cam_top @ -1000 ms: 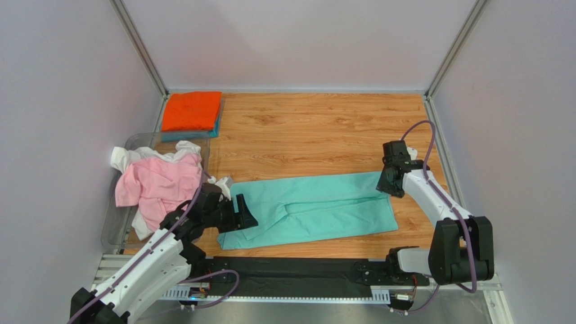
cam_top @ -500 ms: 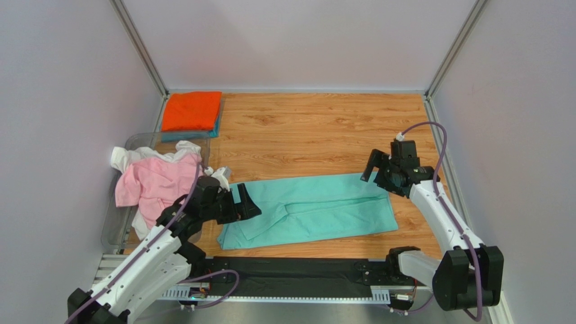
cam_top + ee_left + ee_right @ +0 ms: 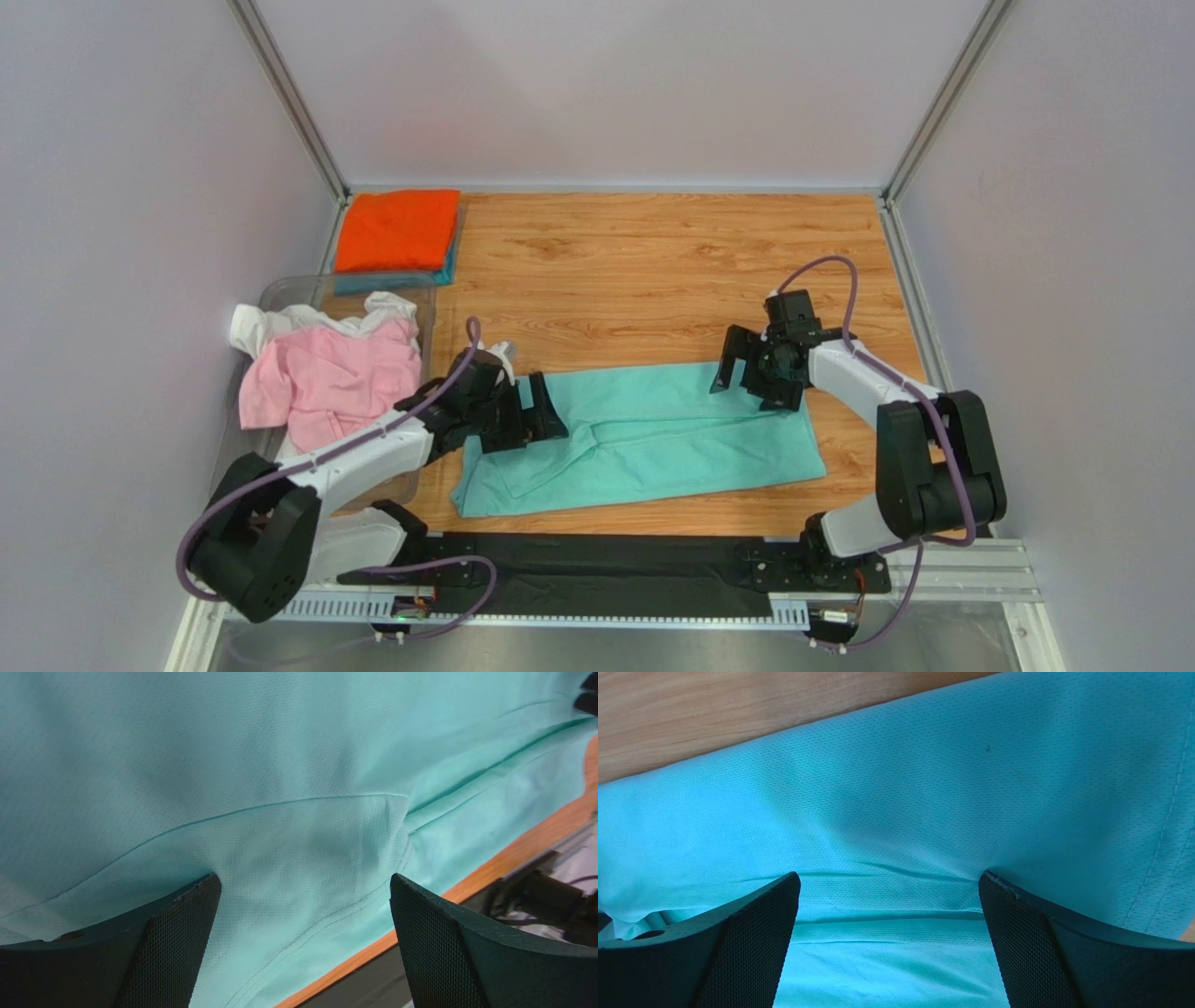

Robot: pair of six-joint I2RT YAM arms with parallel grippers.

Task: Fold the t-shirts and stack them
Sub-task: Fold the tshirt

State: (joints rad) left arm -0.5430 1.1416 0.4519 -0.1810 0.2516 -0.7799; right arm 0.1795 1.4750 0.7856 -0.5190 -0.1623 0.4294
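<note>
A mint-green t-shirt lies folded into a long band across the near part of the wooden table. My left gripper stands open low over its left end; in the left wrist view the jaws are wide apart with only cloth beneath them. My right gripper is open over the band's far right edge, its fingers spread on the fabric with nothing pinched. A folded orange t-shirt sits on a teal-blue one at the back left.
A pink t-shirt and a white one lie crumpled in a clear bin at the left. White walls close in the table on three sides. A black strip runs along the near edge.
Both grippers opened wider over the mint-green t-shirt's ends. The left moved right and farther in over the shirt; the right swung left along its far edge.
</note>
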